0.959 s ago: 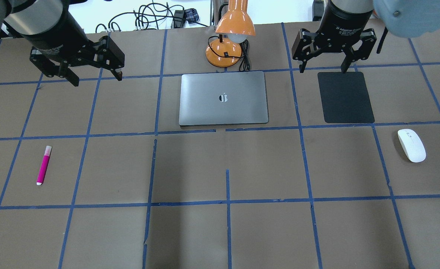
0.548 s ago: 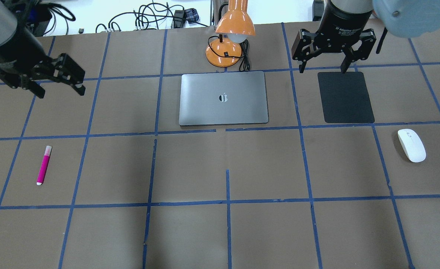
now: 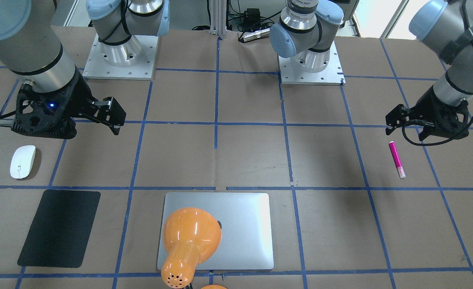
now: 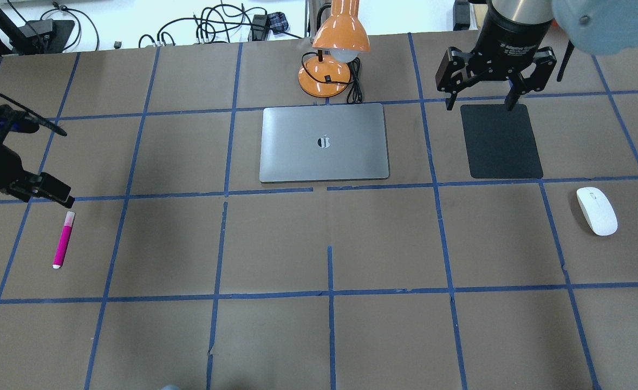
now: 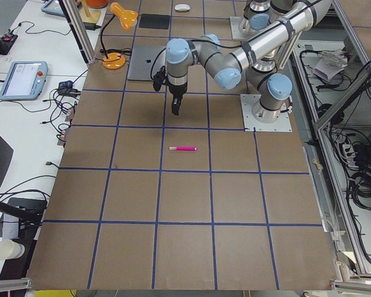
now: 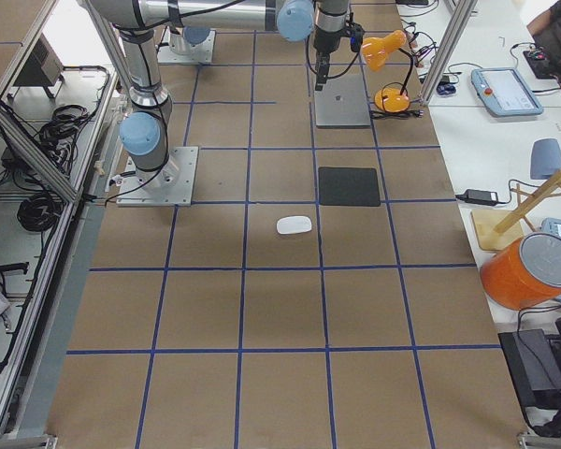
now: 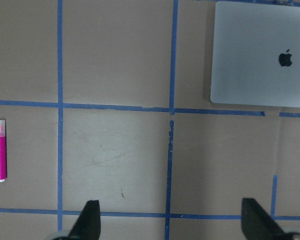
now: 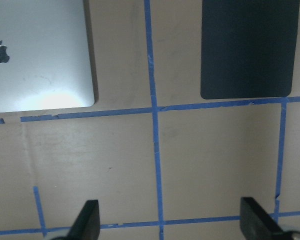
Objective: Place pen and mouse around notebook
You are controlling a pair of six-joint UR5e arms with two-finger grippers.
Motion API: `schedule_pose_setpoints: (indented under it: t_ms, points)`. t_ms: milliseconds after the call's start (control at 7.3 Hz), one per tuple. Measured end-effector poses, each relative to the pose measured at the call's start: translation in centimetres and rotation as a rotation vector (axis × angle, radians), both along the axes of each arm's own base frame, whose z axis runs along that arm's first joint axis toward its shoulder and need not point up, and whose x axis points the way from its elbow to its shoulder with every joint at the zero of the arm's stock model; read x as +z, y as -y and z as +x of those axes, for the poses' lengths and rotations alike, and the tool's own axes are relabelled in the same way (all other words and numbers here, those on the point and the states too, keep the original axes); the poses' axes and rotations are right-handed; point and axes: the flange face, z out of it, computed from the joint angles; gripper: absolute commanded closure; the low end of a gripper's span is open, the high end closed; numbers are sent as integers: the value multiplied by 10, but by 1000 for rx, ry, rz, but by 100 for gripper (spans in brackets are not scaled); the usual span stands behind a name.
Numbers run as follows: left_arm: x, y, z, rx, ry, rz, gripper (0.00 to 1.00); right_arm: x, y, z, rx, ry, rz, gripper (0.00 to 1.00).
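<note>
The pink pen (image 4: pixel 64 240) lies flat at the table's left side, and it also shows at the left edge of the left wrist view as the pen (image 7: pixel 2 150). My left gripper (image 7: pixel 172 222) is open and empty, hovering near the pen; one of its fingers (image 4: pixel 59 195) shows overhead. The silver notebook (image 4: pixel 324 142) lies closed at the middle back. On the right side rests the white mouse (image 4: pixel 597 210). Open and empty, my right gripper (image 4: pixel 479 105) hangs high on my side of the black mat (image 4: pixel 501 141), well away from the mouse.
An orange desk lamp (image 4: pixel 332 49) with a black cord stands just behind the notebook and hides part of it in the front-facing view. The brown table (image 4: pixel 330 336) is marked with blue tape lines. Both arm bases (image 3: pixel 310 60) stand at the robot's side.
My left arm has swung left and toward the table's near side, ending close to the pen. The right gripper has shifted slightly right. Pen, mouse and notebook have not moved.
</note>
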Motion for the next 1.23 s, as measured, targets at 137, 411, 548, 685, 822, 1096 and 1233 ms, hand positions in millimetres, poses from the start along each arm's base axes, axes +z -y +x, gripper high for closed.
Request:
schedule_pose_setpoints:
  t_ms: [137,411,548,685,822,1096,1233]
  points:
    - [-36,-9,19,3,0,0,0,-17,4,-34,4,7,12,0]
    - [-86,-14,39,21,-6,17,0,-73,7,-114,34,-17,-11,0]
    - [-107,-11,49,32,-2,19,0,-114,3,-154,82,-54,-36,0]
    - [-122,-9,55,42,-1,21,17,-155,-8,-191,124,-79,-59,0]
    - [-132,-8,58,64,-2,23,51,-189,-22,-220,148,-93,-72,0]
    - [-141,-7,62,113,-6,26,100,-236,-37,-253,188,-90,-56,0]
    - [-141,-6,63,122,-3,22,100,-250,-43,-272,198,-81,-39,0]
